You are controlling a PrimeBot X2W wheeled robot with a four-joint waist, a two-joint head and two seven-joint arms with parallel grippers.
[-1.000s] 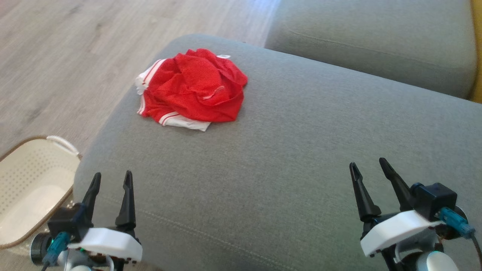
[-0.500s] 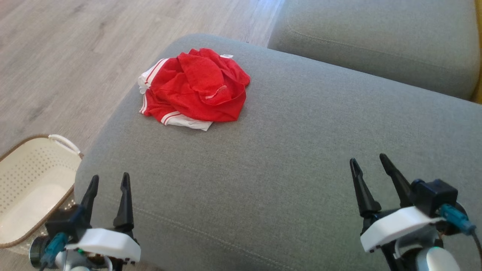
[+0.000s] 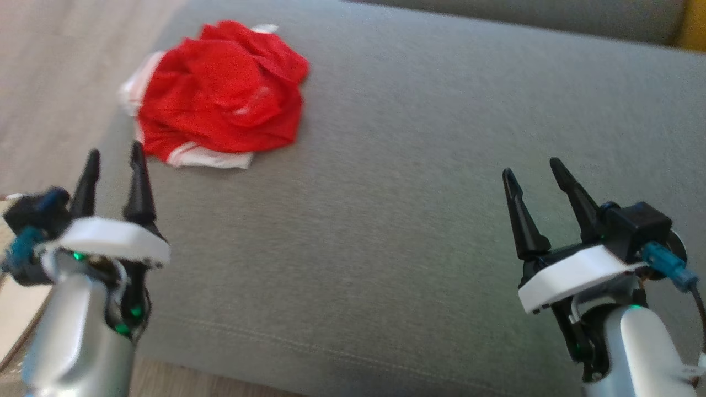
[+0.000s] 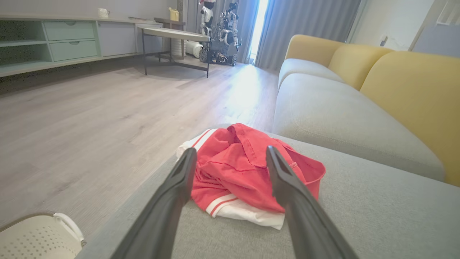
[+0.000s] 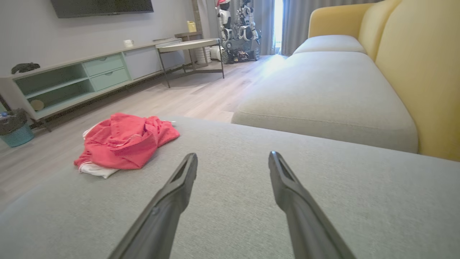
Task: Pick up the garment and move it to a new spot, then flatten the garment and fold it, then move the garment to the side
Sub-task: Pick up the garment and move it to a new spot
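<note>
Though crumpled, red garment (image 3: 220,94), label (image 4: 293,165) illegible

Daylight enters beside the curtains (image 4: 305,28) far ahead of the left claw (image 4: 230,151) and glares white on the floor (image 4: 248,86) beyond its tips. Shadows are soft. The head view is blurred; the wrist views are sharp, with bowed edges.

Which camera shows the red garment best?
The left wrist view: the red garment is close and sharp, though the left gripper crosses it. The head view shows it blurred; the right wrist view, whole but farther.
</note>
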